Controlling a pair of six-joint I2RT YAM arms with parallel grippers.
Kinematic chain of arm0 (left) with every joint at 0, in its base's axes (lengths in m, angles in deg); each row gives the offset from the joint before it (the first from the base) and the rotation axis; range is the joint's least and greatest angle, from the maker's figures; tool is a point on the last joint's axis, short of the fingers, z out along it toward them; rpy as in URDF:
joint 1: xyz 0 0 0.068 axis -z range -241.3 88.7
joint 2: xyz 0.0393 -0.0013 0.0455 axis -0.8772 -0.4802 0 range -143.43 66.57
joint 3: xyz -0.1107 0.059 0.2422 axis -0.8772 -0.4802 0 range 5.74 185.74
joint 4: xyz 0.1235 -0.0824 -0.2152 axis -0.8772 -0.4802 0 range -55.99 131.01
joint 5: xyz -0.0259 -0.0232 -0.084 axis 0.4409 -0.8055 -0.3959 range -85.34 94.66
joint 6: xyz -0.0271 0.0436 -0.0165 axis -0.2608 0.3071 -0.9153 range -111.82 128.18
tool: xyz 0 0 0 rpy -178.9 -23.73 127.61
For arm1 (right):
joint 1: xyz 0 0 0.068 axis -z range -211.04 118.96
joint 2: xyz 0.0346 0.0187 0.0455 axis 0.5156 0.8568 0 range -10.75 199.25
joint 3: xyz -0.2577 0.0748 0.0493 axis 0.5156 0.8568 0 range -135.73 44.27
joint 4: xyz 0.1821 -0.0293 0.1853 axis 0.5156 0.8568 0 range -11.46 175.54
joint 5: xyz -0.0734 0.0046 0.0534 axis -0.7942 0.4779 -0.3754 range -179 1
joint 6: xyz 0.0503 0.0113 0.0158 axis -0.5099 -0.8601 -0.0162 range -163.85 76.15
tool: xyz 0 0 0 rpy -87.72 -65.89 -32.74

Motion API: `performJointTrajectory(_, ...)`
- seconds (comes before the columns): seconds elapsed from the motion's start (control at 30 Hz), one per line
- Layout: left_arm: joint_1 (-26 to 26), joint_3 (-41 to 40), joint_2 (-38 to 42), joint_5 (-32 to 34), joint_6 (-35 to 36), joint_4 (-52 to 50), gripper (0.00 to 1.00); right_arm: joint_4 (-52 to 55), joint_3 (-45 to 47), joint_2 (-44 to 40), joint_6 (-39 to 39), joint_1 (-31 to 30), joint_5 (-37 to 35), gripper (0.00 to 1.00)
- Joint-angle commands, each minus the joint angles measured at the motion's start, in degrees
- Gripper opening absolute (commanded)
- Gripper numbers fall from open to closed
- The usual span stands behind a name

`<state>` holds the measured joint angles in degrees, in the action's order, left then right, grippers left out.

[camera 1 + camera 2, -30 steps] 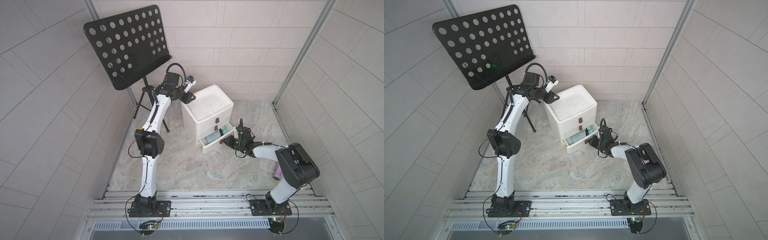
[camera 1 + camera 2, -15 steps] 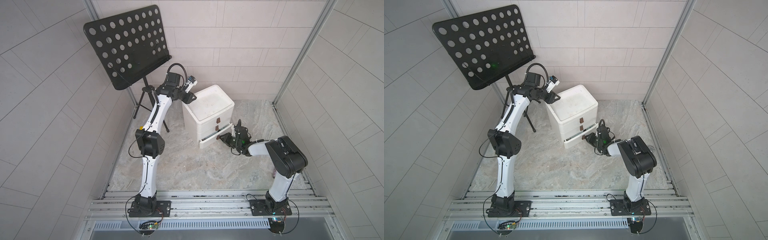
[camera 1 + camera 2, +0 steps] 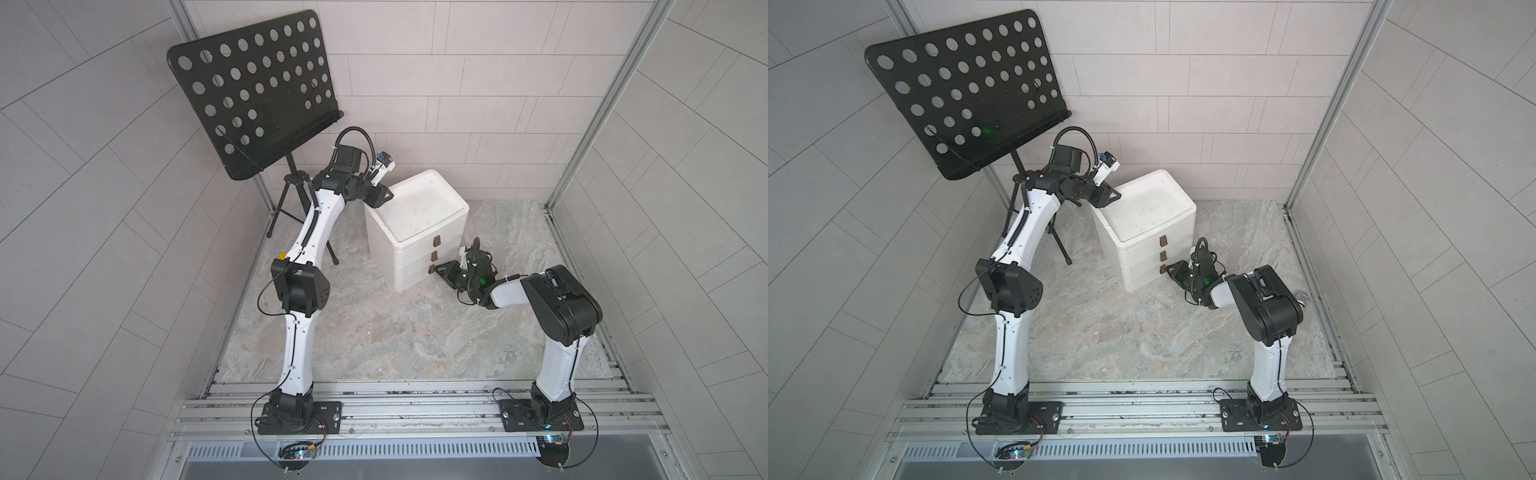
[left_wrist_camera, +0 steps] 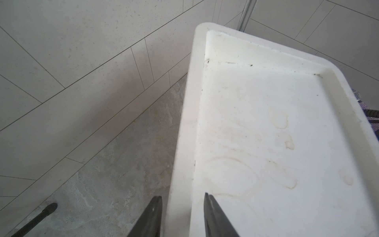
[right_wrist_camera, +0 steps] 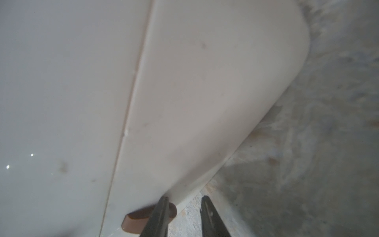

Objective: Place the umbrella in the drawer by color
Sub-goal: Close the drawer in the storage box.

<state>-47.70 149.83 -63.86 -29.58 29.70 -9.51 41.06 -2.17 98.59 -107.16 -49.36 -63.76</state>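
The white three-drawer cabinet (image 3: 415, 208) (image 3: 1150, 208) stands at the back of the floor with all its drawers closed. My right gripper (image 3: 436, 268) (image 5: 183, 200) is low at the bottom drawer (image 3: 411, 276). Its jaws are open, one finger lies across the brown pull tab (image 5: 135, 219), and only floor shows between them. My left gripper (image 3: 382, 197) (image 4: 182, 197) straddles the cabinet's top rim (image 4: 180, 184) at the back left corner, open around it. A bit of purple patterned umbrella (image 4: 372, 125) peeks past the cabinet; the rest is hidden behind my right arm (image 3: 1266, 307).
A black perforated music stand (image 3: 253, 91) on tripod legs (image 3: 291, 216) stands at the back left, close behind my left arm. Tiled walls enclose the marble floor (image 3: 395, 332) on three sides. A metal rail base (image 3: 415, 407) runs along the front.
The bottom drawer stood pulled out with something teal inside; it is now pushed shut. My right arm moved in toward the cabinet and its jaws spread slightly. The left arm has stayed put.
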Motion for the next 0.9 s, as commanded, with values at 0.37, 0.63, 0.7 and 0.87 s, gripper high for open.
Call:
performJointTrajectory(0.37,1.5,-0.6,0.3,8.0,-11.1,-0.2,0.83,12.7,2.3,-18.8,10.8,4.7,-1.2,0.65)
performJointTrajectory(0.63,-0.5,-1.3,7.5,13.7,-16.9,-2.1,0.9,42.0,-11.1,-33.5,29.0,5.8,-11.9,0.76)
performJointTrajectory(0.7,-0.6,-2.5,9.4,14.2,-17.6,-1.9,0.91,44.7,-14.5,-34.1,32.4,5.8,-13.5,0.78)
performJointTrajectory(0.87,-1.5,-3.2,12.8,18.4,-21.0,-3.0,0.92,52.8,-26.4,-29.5,38.5,5.9,-13.1,0.78)
